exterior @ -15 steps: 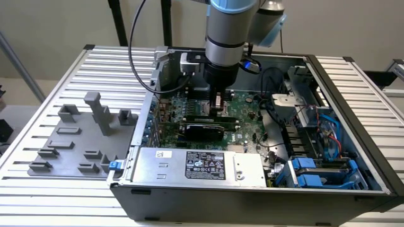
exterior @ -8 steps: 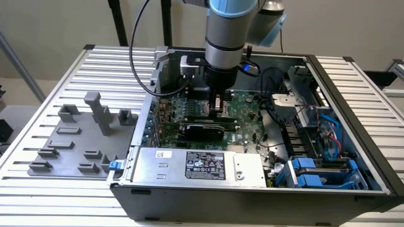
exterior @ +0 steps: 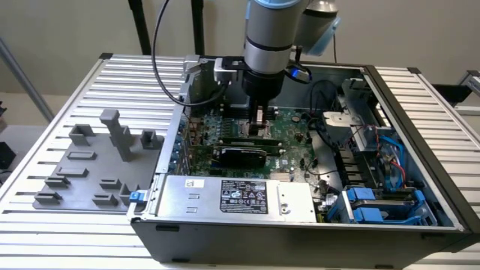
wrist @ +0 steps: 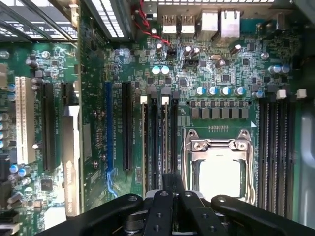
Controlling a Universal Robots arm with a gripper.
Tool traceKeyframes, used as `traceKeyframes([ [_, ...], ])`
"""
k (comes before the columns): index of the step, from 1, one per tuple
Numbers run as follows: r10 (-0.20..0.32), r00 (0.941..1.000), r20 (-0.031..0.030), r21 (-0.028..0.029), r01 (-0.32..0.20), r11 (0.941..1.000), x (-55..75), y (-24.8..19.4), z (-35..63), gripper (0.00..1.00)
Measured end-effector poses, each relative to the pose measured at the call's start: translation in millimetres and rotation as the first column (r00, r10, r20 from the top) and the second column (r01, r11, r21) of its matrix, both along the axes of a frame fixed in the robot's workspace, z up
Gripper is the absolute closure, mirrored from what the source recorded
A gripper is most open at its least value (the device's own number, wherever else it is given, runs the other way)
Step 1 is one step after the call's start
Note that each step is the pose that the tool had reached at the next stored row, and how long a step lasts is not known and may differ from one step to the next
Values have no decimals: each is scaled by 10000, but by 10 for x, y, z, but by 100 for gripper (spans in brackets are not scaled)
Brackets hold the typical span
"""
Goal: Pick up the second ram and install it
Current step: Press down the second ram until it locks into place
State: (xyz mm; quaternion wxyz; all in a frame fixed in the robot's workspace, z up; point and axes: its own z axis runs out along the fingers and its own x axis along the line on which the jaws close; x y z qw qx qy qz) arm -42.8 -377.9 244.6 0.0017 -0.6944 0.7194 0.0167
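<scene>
While low inside open computer case [exterior: 420,169], end effector [wrist: 171,184] over motherboard [wrist: 226,73] slots; finger state unclear; second ram unseen.

A plain pale wall [exterior: 67,25] closes off the far side. In front of it stands a ribbed metal table [exterior: 135,79] with long grooves. Dark posts [exterior: 140,25] rise behind its far edge. At the exterior view's left, a slanted grey bar [exterior: 22,73] crosses a beige floor [exterior: 11,109]. The light is even and soft.

exterior: high, angled down, wide | wrist: close, straight down | shared: motherboard [exterior: 248,132] [wrist: 216,78]
</scene>
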Motion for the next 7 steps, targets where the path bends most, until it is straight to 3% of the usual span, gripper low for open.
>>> traceKeyframes([
  [7,0,10000,0,3,0,10000,0,0,0,100],
])
